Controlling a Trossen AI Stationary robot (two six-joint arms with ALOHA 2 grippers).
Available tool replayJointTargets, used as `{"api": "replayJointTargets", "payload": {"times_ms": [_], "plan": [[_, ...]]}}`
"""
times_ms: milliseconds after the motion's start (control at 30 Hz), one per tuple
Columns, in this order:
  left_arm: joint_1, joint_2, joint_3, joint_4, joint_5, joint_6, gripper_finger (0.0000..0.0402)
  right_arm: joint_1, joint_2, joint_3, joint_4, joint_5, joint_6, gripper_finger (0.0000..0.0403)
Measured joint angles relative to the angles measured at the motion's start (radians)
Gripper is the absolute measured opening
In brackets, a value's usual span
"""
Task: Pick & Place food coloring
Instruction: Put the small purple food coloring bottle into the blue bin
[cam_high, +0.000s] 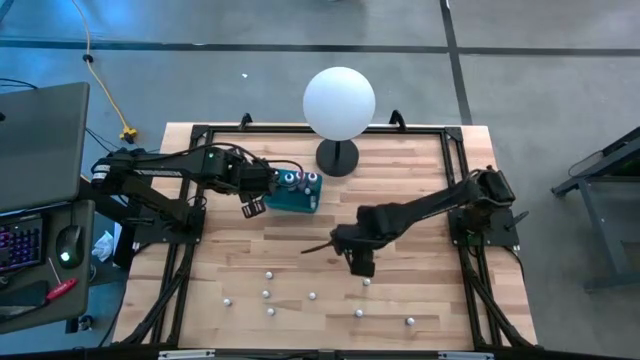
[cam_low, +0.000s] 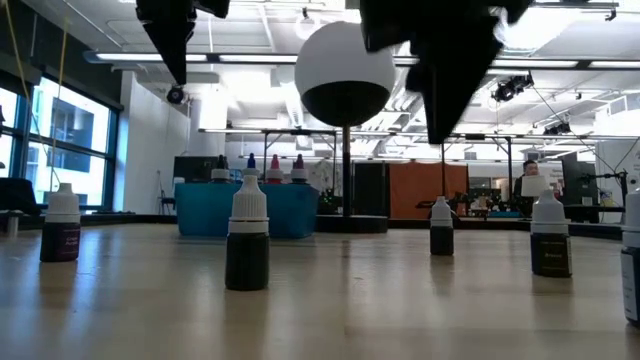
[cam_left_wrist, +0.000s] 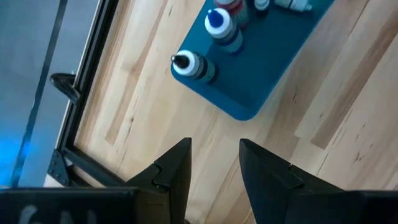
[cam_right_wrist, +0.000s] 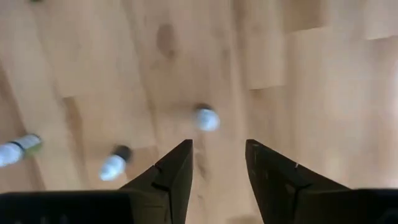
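Small cylindrical bottles are standing upright, caps up, scattered over the pale wood-grain table in the lower half of the high frame. The right gripper is hovering above one, fingers spread and empty. Farther back, left of centre, the left gripper is hanging parted and empty beside the teal tray, which is holding more upright bottles. Behind it a smooth white globe is sitting on a black stand.

A robotics lab in a big open industrial hall. Two dark arms are mounted on a black frame around a wooden counter standing on a grey concrete floor. Beside its left edge sits a workstation with a laptop and mouse. Beyond the counter are exposed ceiling ducts, tall windows and more benches.
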Motion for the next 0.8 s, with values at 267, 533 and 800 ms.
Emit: {"api": "replayJointTargets", "payload": {"times_ms": [267, 533, 800], "plan": [[0.000, 0.000, 0.000, 0.024, 0.033, 0.020, 0.0130, 0.003, -0.001, -0.202, 0.263, -0.099, 0.031, 0.0140], [0.000, 0.000, 0.000, 0.026, 0.055, 0.020, 0.0130, -0.041, -0.001, -0.349, 0.472, -0.107, 0.024, 0.0140], [0.000, 0.000, 0.000, 0.025, 0.055, 0.023, 0.0130, -0.079, -0.003, -0.438, 0.565, -0.163, 0.022, 0.0127]]}}
